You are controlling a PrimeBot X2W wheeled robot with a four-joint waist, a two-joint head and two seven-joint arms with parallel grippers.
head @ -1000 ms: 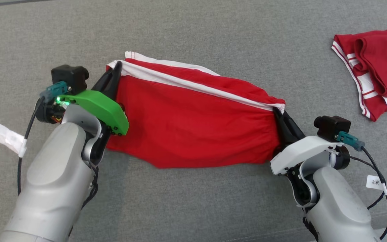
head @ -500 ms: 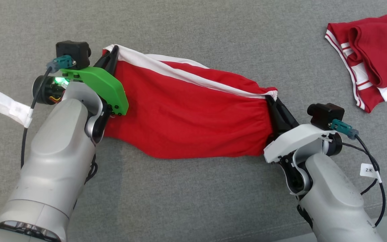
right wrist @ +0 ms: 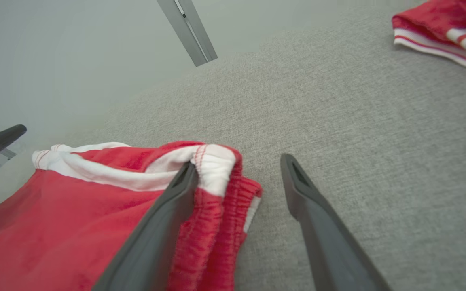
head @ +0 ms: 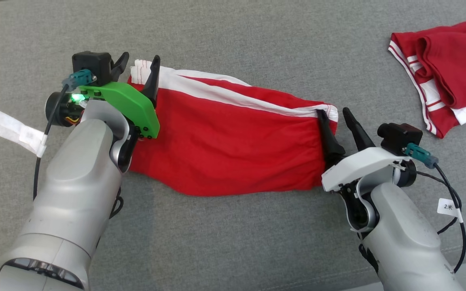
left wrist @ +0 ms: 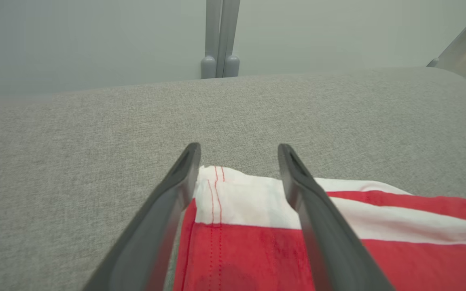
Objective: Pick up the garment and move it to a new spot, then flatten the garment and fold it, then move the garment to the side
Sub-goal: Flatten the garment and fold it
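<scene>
We see both tools spread wide, gripping nothing. On the left gripper (head: 140, 57) the jaws are apart, and the white-hemmed corner of the garment (head: 233, 141) lies between its fingers, with the rest of the cloth running off to its right. We can't tell if the fingers touch the cloth. On the right gripper (head: 331, 110) the jaws are also apart. The garment's bunched elastic end sits against the finger nearer the left gripper, and the other finger is over bare cushion (head: 233, 242). The garment is red with a white stripe and lies stretched out on the cushion between the two grippers, its lower edge curving back toward the arms. A second cloth (head: 451, 72), red and white and folded, lies ahead and to the right of the right gripper, well apart from it.
</scene>
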